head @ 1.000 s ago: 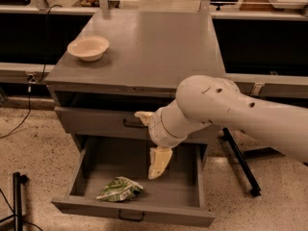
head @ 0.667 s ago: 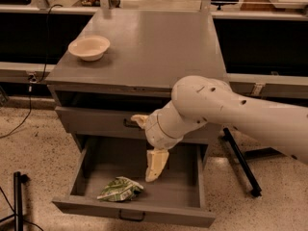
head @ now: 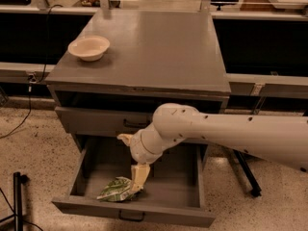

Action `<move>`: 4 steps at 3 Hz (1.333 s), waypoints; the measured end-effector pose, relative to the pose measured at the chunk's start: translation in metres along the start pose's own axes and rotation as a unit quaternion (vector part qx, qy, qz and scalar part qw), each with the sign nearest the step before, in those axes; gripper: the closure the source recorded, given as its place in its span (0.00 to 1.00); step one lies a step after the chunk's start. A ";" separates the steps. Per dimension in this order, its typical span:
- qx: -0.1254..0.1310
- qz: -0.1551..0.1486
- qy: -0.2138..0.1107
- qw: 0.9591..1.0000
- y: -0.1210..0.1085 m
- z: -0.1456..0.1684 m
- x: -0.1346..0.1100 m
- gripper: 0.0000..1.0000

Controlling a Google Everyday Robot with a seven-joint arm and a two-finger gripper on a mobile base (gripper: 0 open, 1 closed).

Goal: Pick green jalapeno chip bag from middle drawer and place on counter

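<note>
The end effector (head: 138, 179) reaches down into the open middle drawer (head: 185, 186), lower centre of frame, its tip at the right edge of the green chip bag (head: 114, 190), which lies on the drawer floor. It is spread open. A bowl (head: 89, 47) sits on the worktop (head: 159, 47), upper left.

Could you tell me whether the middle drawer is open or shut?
Open: the middle drawer is pulled out, the green jalapeno chip bag lies on its floor, and the gripper reaches down inside at the bag's edge.

- Dim, warm overhead light leaves a soft sheen on the table (head: 159, 52).
- Below the table, the gripper (head: 130, 163) hangs in the shadowed, open middle drawer (head: 168, 214).
</note>
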State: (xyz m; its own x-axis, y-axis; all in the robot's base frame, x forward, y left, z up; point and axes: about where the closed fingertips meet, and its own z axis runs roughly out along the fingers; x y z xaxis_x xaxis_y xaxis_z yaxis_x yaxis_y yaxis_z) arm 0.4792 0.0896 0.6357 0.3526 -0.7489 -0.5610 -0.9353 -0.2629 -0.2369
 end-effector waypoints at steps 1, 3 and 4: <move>-0.007 0.010 -0.002 1.000 0.001 0.031 0.006 0.00; -0.004 0.038 -0.016 0.999 0.024 0.075 0.046 0.18; -0.011 0.039 -0.022 0.999 0.035 0.096 0.058 0.14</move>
State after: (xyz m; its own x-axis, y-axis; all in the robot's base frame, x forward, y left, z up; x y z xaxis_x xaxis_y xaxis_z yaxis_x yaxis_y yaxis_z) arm 0.4702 0.0948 0.5188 0.2788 -0.7403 -0.6117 -0.9603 -0.2186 -0.1732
